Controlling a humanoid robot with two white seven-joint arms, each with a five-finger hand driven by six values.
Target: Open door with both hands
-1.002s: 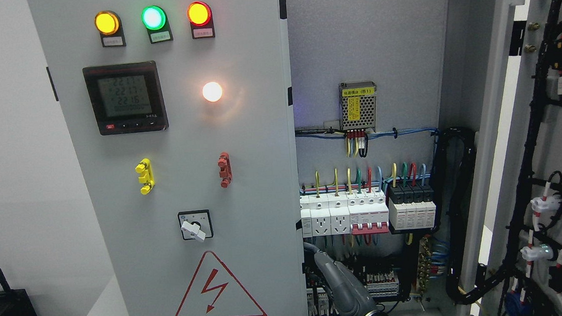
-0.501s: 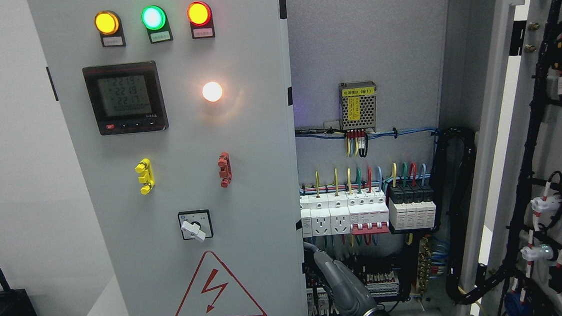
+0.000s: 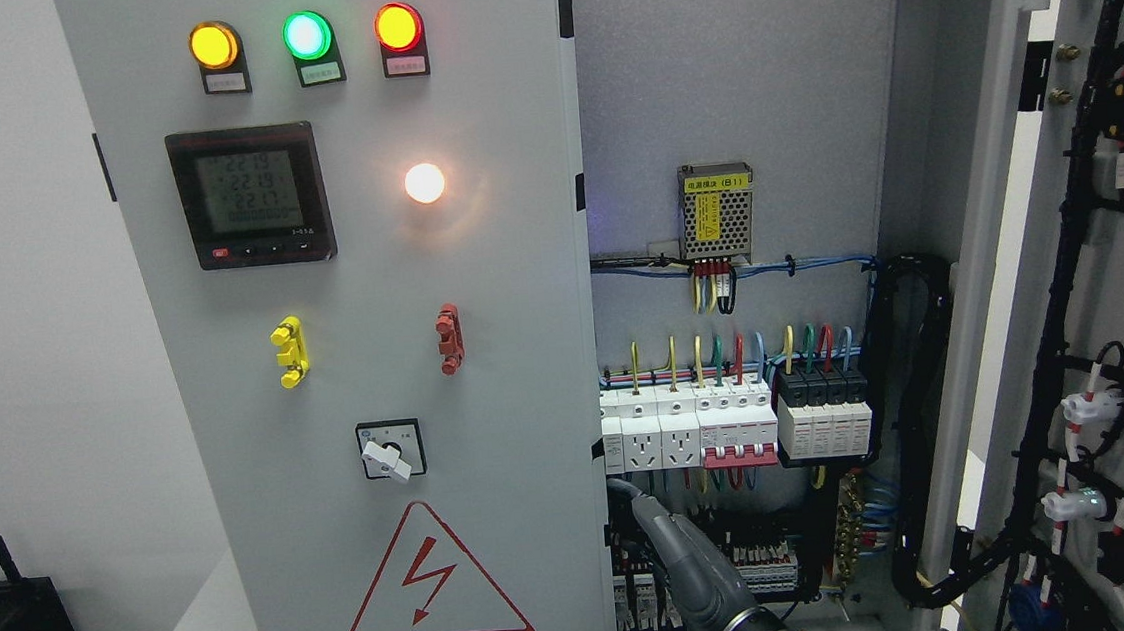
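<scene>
1. The right hand [image 3: 687, 566] comes up from the bottom edge, just right of the left door's [image 3: 368, 271] free edge. Its tip reaches in at the foot of that edge, below the breakers [image 3: 731, 428].
2. Over the last second the hand has crept a little to the right and slightly up. The wrist ring now sits further from the door edge than it did. It is a small shift, not a real stroke.
3. The left door has not followed. It is shut and flat to me as before, with its lamps, meter and warning triangle in the same places. My read is that the hand's drift has not yet turned into any pull on the panel.
4. The right door [image 3: 1100, 263] stands swung wide at the right side, its wired inner face towards me. I judge that half of the job done, which leaves only the left door.
5. Whether the hand is apart, together or clamped on the door edge I cannot tell. Its tip is lost against the dark wiring at the cabinet's lower part, and I cannot tell whether it touches the edge.
6. The left hand is out of view.
7. Next I would want a firm catch behind that free edge before drawing it outward. The live gear sits just beside the hand, so a slip could foul the wires.
</scene>
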